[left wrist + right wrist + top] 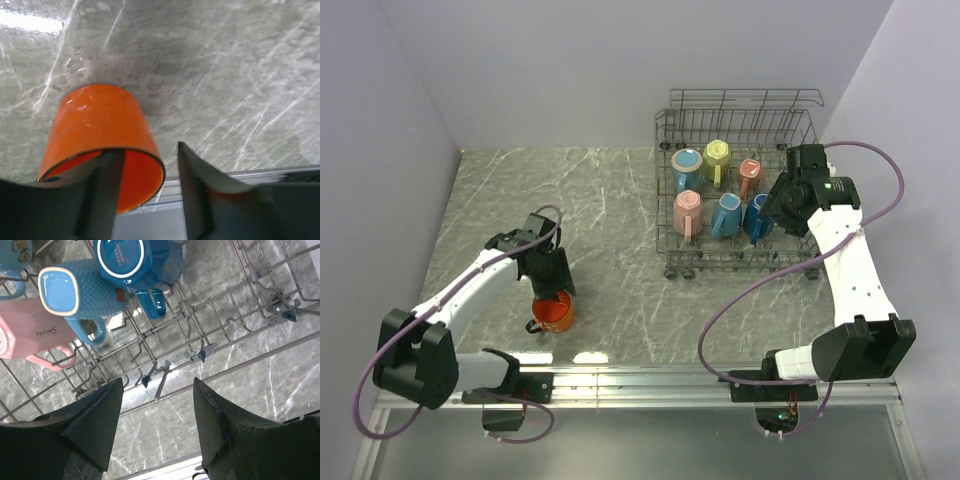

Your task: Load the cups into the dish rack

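Observation:
An orange mug [553,312] stands upright on the marble table at the near left. My left gripper [550,285] is over it, open. In the left wrist view one finger [107,195] is inside the orange mug [100,125] and the other is outside, apart from the rim. The grey wire dish rack [740,95] at the far right holds light blue [687,160], yellow-green [717,158], salmon [750,172], pink [687,212], blue [725,215] and dark blue [757,215] mugs. My right gripper [785,200] hovers open and empty over the rack's right side [250,370].
Pale walls close in on the left, back and right. An aluminium rail [650,380] runs along the table's near edge. Purple cables loop beside each arm. The rack's right-hand tines [200,352] stand bare beside the dark blue mug [122,257].

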{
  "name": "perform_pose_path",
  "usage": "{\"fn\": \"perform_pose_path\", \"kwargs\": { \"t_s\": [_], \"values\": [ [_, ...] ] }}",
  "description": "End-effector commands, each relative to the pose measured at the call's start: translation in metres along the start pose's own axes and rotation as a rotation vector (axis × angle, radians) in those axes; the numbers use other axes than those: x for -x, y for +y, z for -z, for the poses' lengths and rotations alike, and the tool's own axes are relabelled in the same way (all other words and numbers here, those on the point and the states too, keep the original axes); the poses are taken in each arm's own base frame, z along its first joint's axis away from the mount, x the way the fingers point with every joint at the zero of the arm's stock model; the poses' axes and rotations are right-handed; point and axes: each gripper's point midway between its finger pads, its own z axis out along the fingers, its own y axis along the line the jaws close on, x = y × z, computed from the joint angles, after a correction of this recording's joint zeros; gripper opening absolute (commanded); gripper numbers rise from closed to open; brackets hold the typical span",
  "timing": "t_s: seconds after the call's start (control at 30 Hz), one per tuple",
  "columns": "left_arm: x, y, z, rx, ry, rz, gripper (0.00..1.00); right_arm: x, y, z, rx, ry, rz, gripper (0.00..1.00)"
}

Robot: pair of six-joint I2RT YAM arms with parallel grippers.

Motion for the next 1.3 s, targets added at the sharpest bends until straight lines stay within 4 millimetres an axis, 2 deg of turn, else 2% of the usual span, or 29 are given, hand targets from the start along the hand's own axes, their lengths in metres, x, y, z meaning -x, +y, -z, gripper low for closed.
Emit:
{"fn": "perform_pose_path", "kwargs": {
  "t_s": [0.0,0.07,0.1,0.17,0.23,0.37,0.4,0.47,0.5,0.57,0.6,0.67,0.7,0.73,0.77,0.8,0.83,0.87,0.9,0.93,0.97,1.03,1.07,1.1,1.13,1.17,1.2,1.23,1.27],
  "values": [
    [0.006,-0.010,-0.007,-0.017,0.006,-0.009,0.47,0.004,-0.004,0.010,0.010,-0.037,-0.001,0.65],
    [0.004,-0.008,-0.011,-0.003,0.022,-0.015,0.35,0.005,-0.004,0.010,0.012,-0.039,-0.003,0.65],
    [0.005,-0.008,-0.013,0.009,0.023,-0.017,0.23,0.005,-0.004,0.011,0.013,-0.039,-0.004,0.65],
    [0.006,-0.009,-0.013,0.008,0.021,-0.022,0.16,0.006,-0.003,0.013,0.025,-0.046,-0.006,0.65],
    [0.007,-0.010,-0.011,0.005,0.017,-0.023,0.02,0.007,-0.003,0.013,0.029,-0.048,-0.009,0.65],
    [0.017,-0.021,0.006,-0.015,-0.004,-0.043,0.01,0.010,-0.002,0.017,0.038,-0.056,-0.014,0.65],
    [0.028,-0.032,0.017,-0.043,-0.032,-0.049,0.00,0.011,-0.001,0.018,0.043,-0.059,-0.016,0.65],
    [0.035,-0.046,0.032,-0.082,-0.040,-0.055,0.00,0.014,0.002,0.020,0.059,-0.066,-0.023,0.65],
    [0.050,-0.063,0.051,-0.132,-0.089,-0.058,0.00,0.013,0.010,0.023,0.103,-0.059,-0.015,0.65],
    [0.063,-0.084,0.074,-0.203,-0.130,-0.043,0.00,0.020,0.028,0.032,0.212,-0.096,-0.004,0.65],
    [0.081,-0.103,0.101,-0.271,-0.197,-0.041,0.00,0.015,0.043,0.037,0.309,-0.071,0.013,0.65],
    [0.096,-0.126,0.130,-0.371,-0.249,-0.021,0.00,0.021,0.062,0.053,0.436,-0.104,0.025,0.65],
    [0.109,-0.150,0.160,-0.487,-0.301,-0.036,0.00,0.020,0.071,0.059,0.489,-0.102,0.032,0.65],
    [0.113,-0.161,0.176,-0.553,-0.316,-0.038,0.00,0.015,0.085,0.071,0.590,-0.071,0.047,0.65],
    [0.118,-0.173,0.191,-0.626,-0.323,-0.022,0.00,0.017,0.095,0.077,0.646,-0.073,0.054,0.65],
    [0.110,-0.187,0.215,-0.761,-0.291,-0.052,0.00,0.018,0.102,0.083,0.694,-0.065,0.055,0.65],
    [0.121,-0.205,0.242,-0.891,-0.361,-0.091,0.00,0.011,0.114,0.095,0.785,-0.019,0.068,0.65],
    [0.121,-0.213,0.259,-0.985,-0.339,-0.055,0.00,0.015,0.123,0.102,0.843,-0.032,0.074,0.65],
    [0.109,-0.215,0.267,-1.083,-0.276,-0.077,0.00,0.013,0.129,0.108,0.892,-0.009,0.057,0.65],
    [0.114,-0.227,0.295,-1.212,-0.345,-0.143,0.00,0.012,0.135,0.115,0.939,0.001,0.056,0.65],
    [0.110,-0.229,0.307,-1.281,-0.291,-0.097,0.00,0.010,0.144,0.126,1.028,0.005,0.071,0.65],
    [0.109,-0.229,0.312,-1.372,-0.258,-0.079,0.00,0.009,0.151,0.142,1.117,0.016,0.054,0.65],
    [0.111,-0.230,0.330,-1.450,-0.241,-0.032,0.00,0.008,0.158,0.155,1.208,0.001,0.093,0.66],
    [0.119,-0.224,0.317,-1.453,-0.197,0.053,0.00,0.006,0.161,0.165,1.253,-0.009,0.119,0.67],
    [0.125,-0.222,0.315,-1.481,-0.161,0.130,0.00,-0.002,0.167,0.181,1.311,-0.038,0.180,0.67],
    [0.122,-0.219,0.344,-1.622,-0.106,0.179,0.00,-0.007,0.169,0.185,1.322,-0.055,0.222,0.68],
    [0.129,-0.214,0.325,-1.645,-0.043,0.288,0.00,-0.005,0.174,0.187,1.304,-0.134,0.299,0.69],
    [0.132,-0.211,0.331,-1.701,-0.011,0.334,0.00,-0.009,0.178,0.188,1.298,-0.150,0.343,0.69],
    [0.137,-0.209,0.338,-1.745,0.067,0.427,0.00,-0.023,0.187,0.197,1.315,-0.147,0.403,0.69]
  ]
}}
